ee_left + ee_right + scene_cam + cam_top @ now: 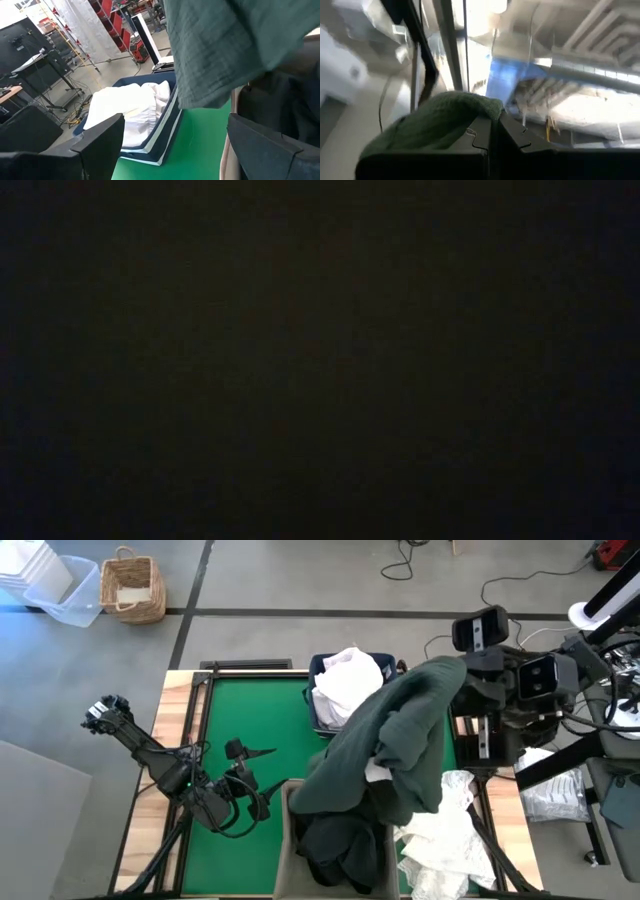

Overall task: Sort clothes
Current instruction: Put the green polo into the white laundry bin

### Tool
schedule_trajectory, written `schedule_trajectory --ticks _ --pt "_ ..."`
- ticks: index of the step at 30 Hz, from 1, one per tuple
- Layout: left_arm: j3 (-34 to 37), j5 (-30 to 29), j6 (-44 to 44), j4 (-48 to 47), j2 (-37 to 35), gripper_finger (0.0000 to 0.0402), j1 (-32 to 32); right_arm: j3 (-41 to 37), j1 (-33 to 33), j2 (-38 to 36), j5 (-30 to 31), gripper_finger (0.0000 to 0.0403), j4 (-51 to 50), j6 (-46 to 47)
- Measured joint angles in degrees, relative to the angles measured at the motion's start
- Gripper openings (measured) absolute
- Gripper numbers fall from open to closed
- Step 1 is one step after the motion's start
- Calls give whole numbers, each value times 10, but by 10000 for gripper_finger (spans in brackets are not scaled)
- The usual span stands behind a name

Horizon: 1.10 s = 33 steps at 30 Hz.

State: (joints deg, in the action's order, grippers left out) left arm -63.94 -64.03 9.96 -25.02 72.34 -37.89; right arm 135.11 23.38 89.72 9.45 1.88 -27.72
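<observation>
The right gripper [492, 132] is seen raised high, clamped fully shut on a fold of the dark green garment [400, 735], whose cloth bulges over the closed fingers in the right wrist view. From that pinch the garment hangs down in a long drape across the navy bin [322, 668], which is filled with white clothes [345, 680], and over the beige bin [286, 830], where black clothes [340, 840] are already piled. More white clothes [440, 830] lie crumpled on the table [250, 720] just beside the beige bin.

The left gripper [255, 765] is parked well above the green mat, fingers spread wide and empty. Nothing is shown by the low view, which is entirely dark.

The carry seems best done with the trailing hem kept clear of the white load, so nothing is dragged out, and the release made only once most of the cloth is gathered above the dark pile.
</observation>
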Motion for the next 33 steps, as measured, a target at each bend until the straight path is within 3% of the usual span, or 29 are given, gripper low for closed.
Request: schedule_trajectory --ticks 5,23,33 --pt "0 0 0 -1 0 327 0 -12 -2 7 -34 9 65 0" --pt "2 0 4 -10 0 327 0 -2 -2 53 -111 9 57 88" --pt "2 0 4 -12 0 327 0 -2 -2 84 -115 9 28 92"
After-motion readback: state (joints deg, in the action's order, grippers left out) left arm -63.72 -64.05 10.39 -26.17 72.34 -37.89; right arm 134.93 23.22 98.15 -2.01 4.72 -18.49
